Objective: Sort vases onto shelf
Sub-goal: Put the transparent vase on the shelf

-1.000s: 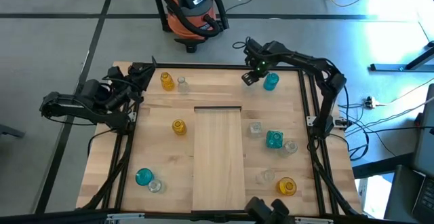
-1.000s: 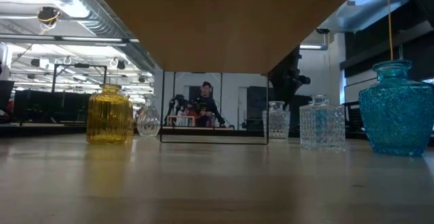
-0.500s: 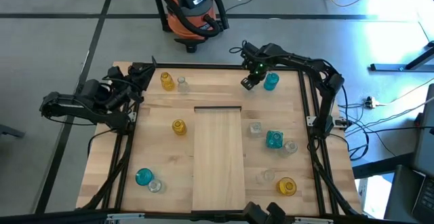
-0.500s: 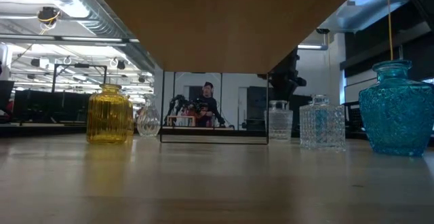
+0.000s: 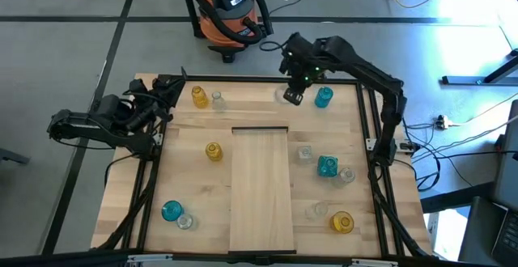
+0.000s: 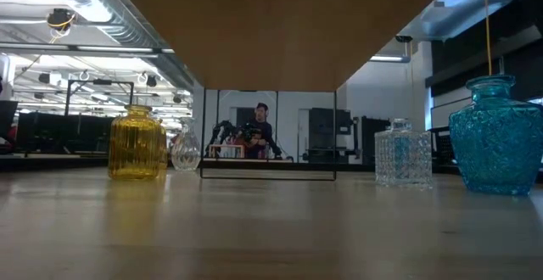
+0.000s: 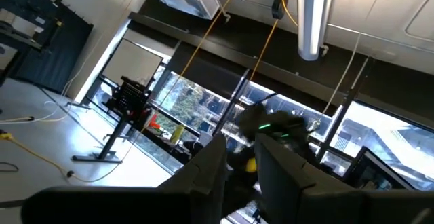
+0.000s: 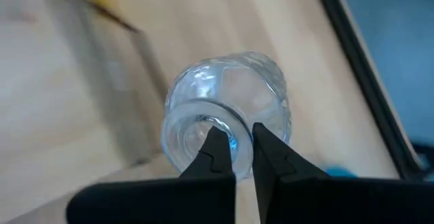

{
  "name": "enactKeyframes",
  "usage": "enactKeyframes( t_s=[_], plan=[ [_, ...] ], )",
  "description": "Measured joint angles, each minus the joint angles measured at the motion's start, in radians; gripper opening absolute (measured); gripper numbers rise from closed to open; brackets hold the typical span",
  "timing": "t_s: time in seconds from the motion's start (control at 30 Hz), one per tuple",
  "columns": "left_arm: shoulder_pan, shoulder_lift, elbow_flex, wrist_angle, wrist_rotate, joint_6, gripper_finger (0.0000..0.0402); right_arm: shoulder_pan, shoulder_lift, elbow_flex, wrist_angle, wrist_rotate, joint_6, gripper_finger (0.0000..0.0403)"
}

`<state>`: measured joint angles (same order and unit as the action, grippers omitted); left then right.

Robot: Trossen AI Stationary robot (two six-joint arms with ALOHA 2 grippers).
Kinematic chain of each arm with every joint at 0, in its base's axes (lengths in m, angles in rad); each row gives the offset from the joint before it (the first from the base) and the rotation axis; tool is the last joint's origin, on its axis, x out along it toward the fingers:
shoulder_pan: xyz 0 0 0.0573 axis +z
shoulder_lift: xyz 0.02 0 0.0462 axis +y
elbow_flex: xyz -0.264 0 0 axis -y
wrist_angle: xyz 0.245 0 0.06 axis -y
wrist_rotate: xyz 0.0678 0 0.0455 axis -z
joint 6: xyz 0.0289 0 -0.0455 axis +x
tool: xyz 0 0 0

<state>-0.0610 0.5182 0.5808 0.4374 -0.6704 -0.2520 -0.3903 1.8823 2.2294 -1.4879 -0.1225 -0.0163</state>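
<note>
My right gripper point(image 5: 293, 97) is shut on a small clear glass vase point(image 8: 227, 115) above the table's far edge, left of a teal vase point(image 5: 323, 97). The pale shelf plank point(image 5: 261, 190) lies along the table's middle, with its black bar point(image 5: 260, 128) at the far end. Other vases stand on the tabletop around it: amber point(image 5: 199, 96) and clear point(image 5: 217, 99) at the far left, amber point(image 5: 213, 150), a clear square one point(image 5: 304, 152), teal point(image 5: 327, 166) and teal point(image 5: 171, 211). My left gripper point(image 5: 166, 97) waits at the table's far left corner, its fingers nearly together and empty. My right gripper holds the clear vase by the rim of its mouth point(image 8: 234, 139), pinched with one finger point(image 8: 215, 149) inside the neck and the other point(image 8: 266, 149) outside. The fingers come from above, pointing down. The vase hangs below them, mouth up, clear of the table.
Near the table's right front stand a clear vase point(image 5: 346, 175), another clear one point(image 5: 316, 210) and an amber one point(image 5: 342, 221); a clear one point(image 5: 186, 221) stands at the left front. A black frame rail point(image 5: 368, 129) borders the table. An orange vacuum point(image 5: 227, 8) stands beyond the far edge.
My right gripper has risen with the clear vase and gone slightly toward the table's left edge. The vase, which stood on the tabletop in the low view, is lifted clear and out of that view.
</note>
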Motion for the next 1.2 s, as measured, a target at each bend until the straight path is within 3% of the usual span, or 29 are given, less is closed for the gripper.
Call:
enactKeyframes(
  t_s=[0.13,0.37,1.2],
  plan=[
    [0.000,0.000,0.000,-0.003,-0.001,0.011,0.0072,0.112,-0.001,0.128,0.002,-0.046,0.036,0.0002],
    [0.009,0.000,0.000,-0.003,-0.032,0.053,0.0072,0.258,0.034,0.122,0.068,-0.134,0.140,0.0001],
    [0.036,0.000,0.000,-0.033,0.000,-0.004,0.0072,0.273,0.181,0.125,-0.009,-0.289,0.074,0.0000]
  ],
)
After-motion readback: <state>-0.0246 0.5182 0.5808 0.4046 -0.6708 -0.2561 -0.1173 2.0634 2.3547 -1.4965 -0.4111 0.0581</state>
